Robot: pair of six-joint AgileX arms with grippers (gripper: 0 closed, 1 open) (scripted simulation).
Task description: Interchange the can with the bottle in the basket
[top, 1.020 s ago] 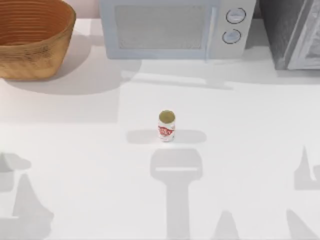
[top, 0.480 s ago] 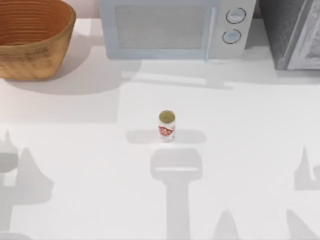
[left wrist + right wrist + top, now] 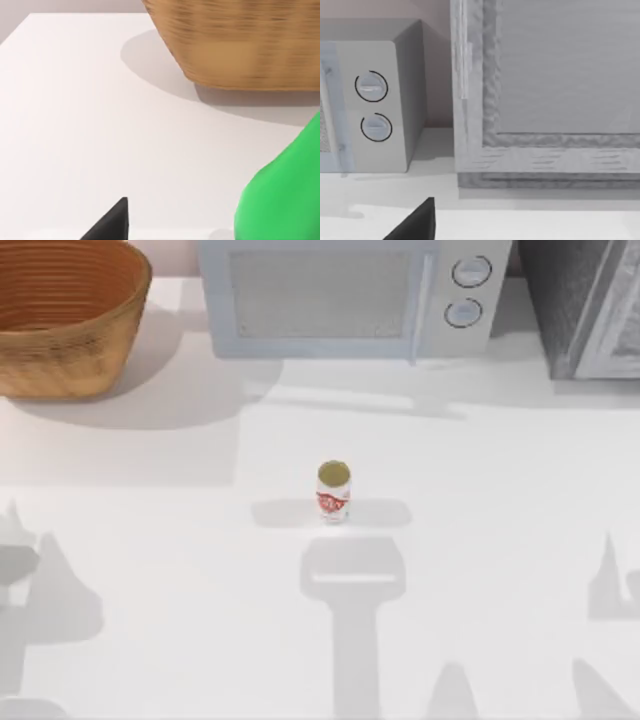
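At the centre of the top view we see the can (image 3: 333, 492) upright, well apart from the basket (image 3: 60, 335) at upper left. Our left wrist view shows the bottle (image 3: 285, 200) near the basket; whether either arm's jaws are clenched or released we cannot tell.

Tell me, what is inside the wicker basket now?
The basket shows bare ribbed inner walls in the top view, nothing lying inside. Its far part is cut off by the picture edge, so that part is unseen.

The left arm's shadow (image 3: 40, 580) at the table's nine o'clock edge has shifted slightly. It sits a little higher than half a second ago.
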